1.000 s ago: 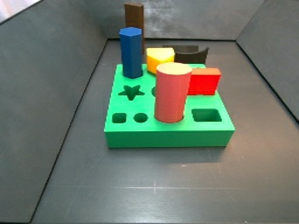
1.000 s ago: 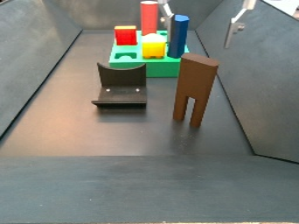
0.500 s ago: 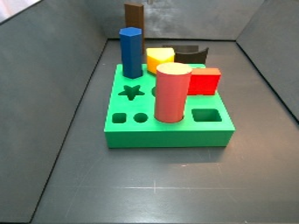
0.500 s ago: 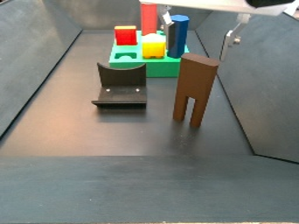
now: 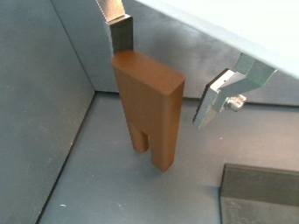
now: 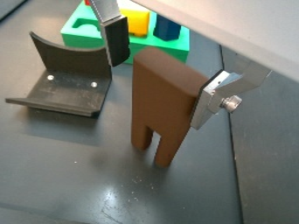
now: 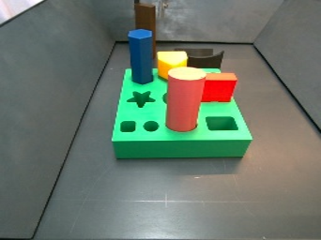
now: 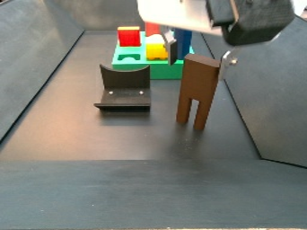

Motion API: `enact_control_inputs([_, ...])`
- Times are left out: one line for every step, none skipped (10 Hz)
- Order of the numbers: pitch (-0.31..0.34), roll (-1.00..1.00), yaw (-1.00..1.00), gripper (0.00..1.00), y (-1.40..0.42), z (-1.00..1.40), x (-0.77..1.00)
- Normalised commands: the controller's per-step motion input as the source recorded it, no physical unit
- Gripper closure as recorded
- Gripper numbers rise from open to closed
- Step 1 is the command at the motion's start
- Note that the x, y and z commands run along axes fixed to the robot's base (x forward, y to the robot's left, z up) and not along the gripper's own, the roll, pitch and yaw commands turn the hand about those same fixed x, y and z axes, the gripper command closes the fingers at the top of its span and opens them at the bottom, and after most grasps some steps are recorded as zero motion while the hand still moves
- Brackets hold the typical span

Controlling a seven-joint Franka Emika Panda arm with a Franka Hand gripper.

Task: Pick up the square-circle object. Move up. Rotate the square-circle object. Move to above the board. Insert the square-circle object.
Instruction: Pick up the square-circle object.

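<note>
Tool [image 6: 162,68] spread wide above square-circle object [image 6: 163,106], one silver finger [image 6: 115,35] each side of its top, only one appearing to touch, though view poor; object upright on dark floor, prongs down; fixture [image 6: 66,77] just beside; green board [image 8: 146,59] behind, well apart.

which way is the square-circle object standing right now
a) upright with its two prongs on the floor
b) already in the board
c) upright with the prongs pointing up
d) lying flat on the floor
a: in both wrist views the square-circle object stands upright on the floor, prongs down, with the gripper open around its top, one of the fingers on each side and a gap showing at only one; the board sits apart behind it.
</note>
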Motion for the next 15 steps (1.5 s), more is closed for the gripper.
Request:
enact_control_inputs([-0.054, -0.11, -0.11, 0.00, 0.00, -0.13, -0.10])
enact_control_inputs([-0.059, -0.06, -0.09, 0.00, 0.00, -0.16, -0.09])
enact_control_inputs([-0.027, -0.05, -0.07, 0.00, 0.00, -0.16, 0.00])
enact_control_inputs([-0.017, -0.01, 0.00, 0.00, 0.00, -0.21, 0.01])
enact_control_inputs([-0.043, 0.04, 0.00, 0.00, 0.00, -0.15, 0.01])
enact_control_inputs([-0.123, 0.10, 0.09, 0.00, -0.03, -0.08, 0.00])
enact_control_inputs([-0.207, 0.09, 0.10, 0.00, -0.02, -0.01, -0.11])
enact_control_inputs([-0.211, 0.04, 0.09, 0.00, 0.00, 0.00, -0.13])
enact_control_inputs([-0.236, 0.03, 0.19, 0.00, 0.00, 0.00, -0.24])
enact_control_inputs([-0.190, 0.03, 0.22, 0.00, 0.00, 0.00, -0.13])
enact_control_inputs([-0.203, 0.00, 0.00, 0.00, -0.01, 0.00, -0.26])
enact_control_inputs([0.000, 0.00, 0.00, 0.00, 0.00, 0.00, 0.00])
enact_control_inputs([0.000, 0.00, 0.00, 1.00, 0.00, 0.00, 0.00])
enact_control_inputs([0.000, 0.00, 0.00, 1.00, 0.00, 0.00, 0.00])
enact_control_inputs([0.000, 0.00, 0.00, 1.00, 0.00, 0.00, 0.00])
